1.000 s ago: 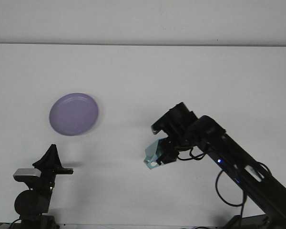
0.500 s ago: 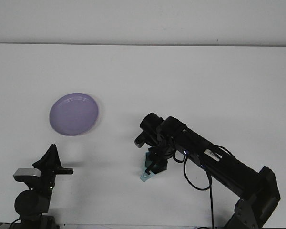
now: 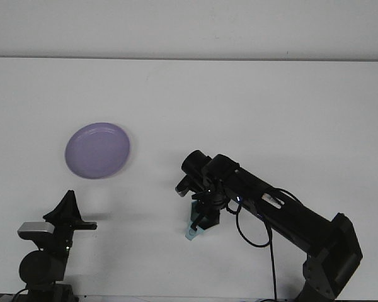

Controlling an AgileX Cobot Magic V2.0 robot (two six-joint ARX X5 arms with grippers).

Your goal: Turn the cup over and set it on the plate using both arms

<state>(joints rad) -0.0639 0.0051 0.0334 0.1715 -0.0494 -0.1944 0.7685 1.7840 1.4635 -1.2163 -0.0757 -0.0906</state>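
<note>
R arm (image 3: 264, 204) dropped lower w/ cup (image 3: 194, 230) onto white table (image 3: 239, 107)

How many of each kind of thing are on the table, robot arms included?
Plates: 1, purple plate
Cups: 1, teal cup under the right gripper
Arms: 2, right arm and left arm
Total: 4

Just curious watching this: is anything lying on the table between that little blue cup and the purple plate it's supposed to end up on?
Nothing visible does. The cup sits in the right gripper, and only bare white table lies between it and the plate.
</note>
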